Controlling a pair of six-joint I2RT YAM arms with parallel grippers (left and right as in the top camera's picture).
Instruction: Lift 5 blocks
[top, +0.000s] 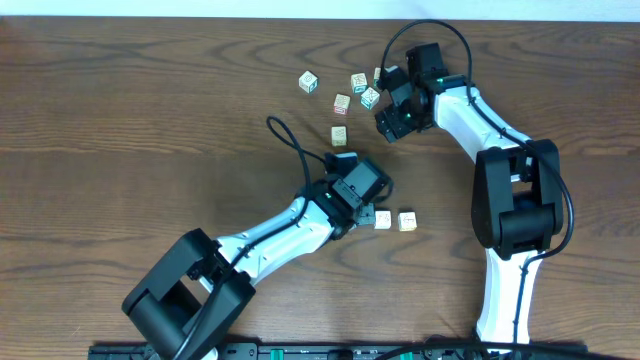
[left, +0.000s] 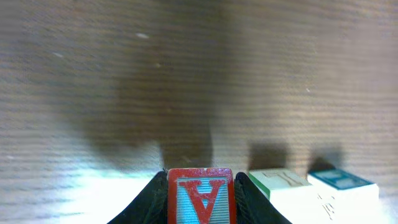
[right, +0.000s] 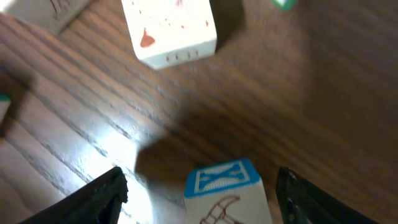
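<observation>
left gripper (left: 201, 186): pinching red-letter block (left: 200, 199), we lower it to the table, then let go.
right gripper (right: 202, 183): spread astride blue-print cube (right: 224, 186), we nudge toward 3 o'clock, then squeeze.

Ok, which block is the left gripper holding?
The red-lettered block, pinched in the left gripper; the two blocks beside it lie free on the table.

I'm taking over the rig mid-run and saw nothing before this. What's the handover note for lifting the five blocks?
Left gripper: shut on the red-letter block; whether it is off the table is unclear.
Right gripper: open, jaws either side of a blue-print block, not gripping.
Two pale blocks lie beside the left gripper; more blocks lie near the right.
Done: one block gripped at most. To do: lifting the rest.
</observation>
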